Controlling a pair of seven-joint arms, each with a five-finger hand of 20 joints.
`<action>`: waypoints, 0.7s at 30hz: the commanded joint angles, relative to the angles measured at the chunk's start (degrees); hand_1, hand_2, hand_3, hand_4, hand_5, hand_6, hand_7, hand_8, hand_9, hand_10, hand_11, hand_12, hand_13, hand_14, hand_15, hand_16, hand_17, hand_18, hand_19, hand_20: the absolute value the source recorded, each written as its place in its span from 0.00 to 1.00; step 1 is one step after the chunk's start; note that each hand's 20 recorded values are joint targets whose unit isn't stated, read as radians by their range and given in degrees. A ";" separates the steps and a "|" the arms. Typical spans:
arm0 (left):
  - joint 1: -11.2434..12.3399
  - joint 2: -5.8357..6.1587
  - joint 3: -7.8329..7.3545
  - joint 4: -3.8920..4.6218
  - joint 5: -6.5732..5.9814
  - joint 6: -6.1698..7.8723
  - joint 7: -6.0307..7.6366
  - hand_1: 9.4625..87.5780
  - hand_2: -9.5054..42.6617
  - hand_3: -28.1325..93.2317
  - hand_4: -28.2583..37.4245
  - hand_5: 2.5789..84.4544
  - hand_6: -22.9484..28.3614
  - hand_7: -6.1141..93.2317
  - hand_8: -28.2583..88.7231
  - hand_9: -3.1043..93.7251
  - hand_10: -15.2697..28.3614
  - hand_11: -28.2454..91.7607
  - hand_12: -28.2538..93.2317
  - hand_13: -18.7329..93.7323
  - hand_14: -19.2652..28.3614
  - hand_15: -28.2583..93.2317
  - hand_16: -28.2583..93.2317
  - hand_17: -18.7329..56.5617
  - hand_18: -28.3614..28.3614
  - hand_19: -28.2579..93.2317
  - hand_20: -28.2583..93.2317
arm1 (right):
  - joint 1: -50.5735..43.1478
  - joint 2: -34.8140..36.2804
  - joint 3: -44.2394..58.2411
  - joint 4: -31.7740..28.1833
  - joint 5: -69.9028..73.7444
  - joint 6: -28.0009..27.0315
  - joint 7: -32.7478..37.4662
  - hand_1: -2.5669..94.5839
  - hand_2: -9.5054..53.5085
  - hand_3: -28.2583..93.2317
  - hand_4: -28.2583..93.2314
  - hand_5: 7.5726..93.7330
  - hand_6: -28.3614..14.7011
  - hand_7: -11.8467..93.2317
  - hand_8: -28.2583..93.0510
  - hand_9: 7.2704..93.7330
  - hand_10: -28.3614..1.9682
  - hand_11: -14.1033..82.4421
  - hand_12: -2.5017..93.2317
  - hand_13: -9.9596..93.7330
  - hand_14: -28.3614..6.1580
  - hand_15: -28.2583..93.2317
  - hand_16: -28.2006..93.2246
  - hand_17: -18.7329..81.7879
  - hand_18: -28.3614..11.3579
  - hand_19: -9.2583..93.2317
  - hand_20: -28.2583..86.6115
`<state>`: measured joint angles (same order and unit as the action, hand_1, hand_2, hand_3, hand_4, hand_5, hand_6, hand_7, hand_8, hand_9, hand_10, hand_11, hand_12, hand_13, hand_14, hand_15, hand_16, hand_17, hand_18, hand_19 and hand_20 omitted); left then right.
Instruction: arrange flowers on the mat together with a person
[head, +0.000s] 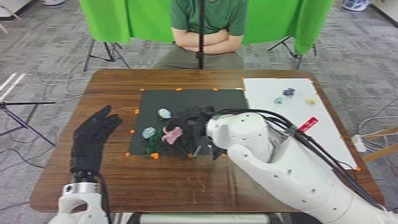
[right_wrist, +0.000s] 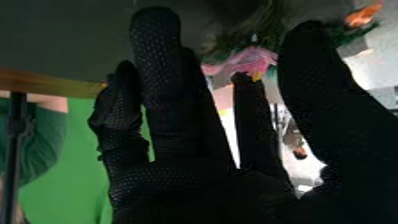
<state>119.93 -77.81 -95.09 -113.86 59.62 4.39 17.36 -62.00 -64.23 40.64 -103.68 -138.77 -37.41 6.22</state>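
The work was, as I judge, at the step of placing or adjusting the pink flower (head: 171, 135). It lay over the near part of the dark mat (head: 182, 95), left of the centre, just beside the right hand (head: 197, 119). In the right wrist view the fingers of this hand were nearly straight and spread, with the thumb apart, and the flower showed by the gap between them; I could not tell if they touched it. The left hand (head: 89, 137) rested to the left of the mat, well apart, its fingers bent and relaxed, holding nothing. The next move called for settling the flower, then taking the right hand away without dragging a petal. The bloom's long axis ran slantwise, from near left to far right. Which way its face pointed, and how its stem ran, I could not tell. 2 pale blue flowers lay to its left, 1 farther (head: 164, 113) and 1 beside it (head: 148, 132), with the greens (head: 155, 145) nearer. On the white sheet (head: 266, 87) to the right were 3 small pieces (head: 289, 92), which perhaps waited for their turn.
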 joint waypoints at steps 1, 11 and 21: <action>0.47 -0.56 0.02 0.21 0.19 -0.29 -0.38 0.20 0.19 0.81 0.11 0.57 0.49 0.22 0.19 0.53 0.66 0.38 0.37 0.51 0.80 0.41 0.26 0.38 0.77 0.41 0.44 | 0.69 0.47 0.79 -0.50 -0.62 -0.93 -0.57 0.43 0.00 0.86 0.03 0.32 0.79 0.24 0.14 0.55 0.31 0.21 0.14 0.75 0.49 0.58 0.53 0.47 0.13 0.81 0.78; 0.42 -0.63 0.12 0.22 0.07 -0.25 -0.15 0.20 0.19 0.81 0.11 0.57 0.50 0.21 0.19 0.53 0.66 0.38 0.36 0.51 0.80 0.41 0.26 0.38 0.77 0.40 0.44 | 0.36 0.72 1.08 -0.67 -0.44 -0.43 -1.97 0.39 0.00 0.86 0.04 0.41 0.57 0.19 0.16 0.40 0.54 0.20 0.14 0.72 0.42 0.54 0.51 0.45 0.12 0.79 0.78; 0.45 -0.47 0.06 0.14 -0.18 -0.14 -0.35 0.20 0.18 0.82 0.11 0.57 0.51 0.21 0.19 0.53 0.66 0.38 0.36 0.51 0.80 0.41 0.26 0.38 0.77 0.40 0.44 | 0.36 0.58 1.12 -0.89 0.45 -1.42 -1.64 0.38 0.00 0.85 0.04 0.39 0.58 0.19 0.16 0.49 0.58 0.21 0.14 0.72 0.41 0.53 0.50 0.45 0.12 0.79 0.77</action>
<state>119.89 -77.86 -95.06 -113.84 59.57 4.40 17.44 -61.90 -63.73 41.48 -103.83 -138.39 -37.63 5.09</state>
